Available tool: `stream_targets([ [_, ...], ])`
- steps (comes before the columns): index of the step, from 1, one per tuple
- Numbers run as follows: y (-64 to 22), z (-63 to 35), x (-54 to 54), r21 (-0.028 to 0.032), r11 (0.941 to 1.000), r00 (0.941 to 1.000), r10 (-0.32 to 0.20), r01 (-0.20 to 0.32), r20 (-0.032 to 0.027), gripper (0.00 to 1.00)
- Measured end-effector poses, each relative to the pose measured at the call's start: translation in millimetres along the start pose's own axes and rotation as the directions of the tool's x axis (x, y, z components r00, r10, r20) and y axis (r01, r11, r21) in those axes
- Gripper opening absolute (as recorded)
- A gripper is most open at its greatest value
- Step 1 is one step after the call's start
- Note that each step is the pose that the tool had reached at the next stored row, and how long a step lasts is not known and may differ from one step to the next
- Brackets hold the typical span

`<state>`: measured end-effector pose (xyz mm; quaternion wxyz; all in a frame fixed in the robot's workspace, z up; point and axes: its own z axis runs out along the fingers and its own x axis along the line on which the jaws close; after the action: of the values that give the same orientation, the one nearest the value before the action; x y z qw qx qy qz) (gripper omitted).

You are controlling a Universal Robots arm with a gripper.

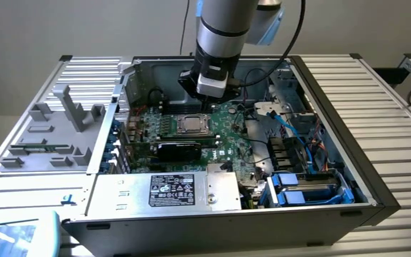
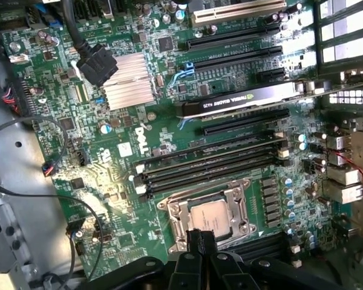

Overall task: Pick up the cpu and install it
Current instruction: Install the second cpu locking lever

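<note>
The cpu, a flat square chip with a silver metal top, lies inside the open metal socket frame on the green motherboard of the open computer case. My gripper hangs just above the board beside the socket, on its far side in the exterior view. Its dark fingers are shut together with nothing between them, their tips over the edge of the cpu. I cannot tell whether they touch it.
A graphics card, memory slots and a ribbed heatsink surround the socket. A silver labelled power supply sits at the case front. Blue cables run at the exterior view's right. A grey fixture stands left.
</note>
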<state>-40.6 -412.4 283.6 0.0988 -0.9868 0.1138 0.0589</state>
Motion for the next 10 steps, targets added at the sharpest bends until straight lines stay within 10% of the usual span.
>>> stream_targets([
  [5, -3.2, -0.7, -0.8, -0.0164, 0.9999, 0.9996, -0.006, 0.005, -0.0282, 0.12],
  [10, -7.9, -4.7, -2.2, -0.0574, 0.9983, 0.9991, -0.005, 0.003, -0.0426, 0.12],
])
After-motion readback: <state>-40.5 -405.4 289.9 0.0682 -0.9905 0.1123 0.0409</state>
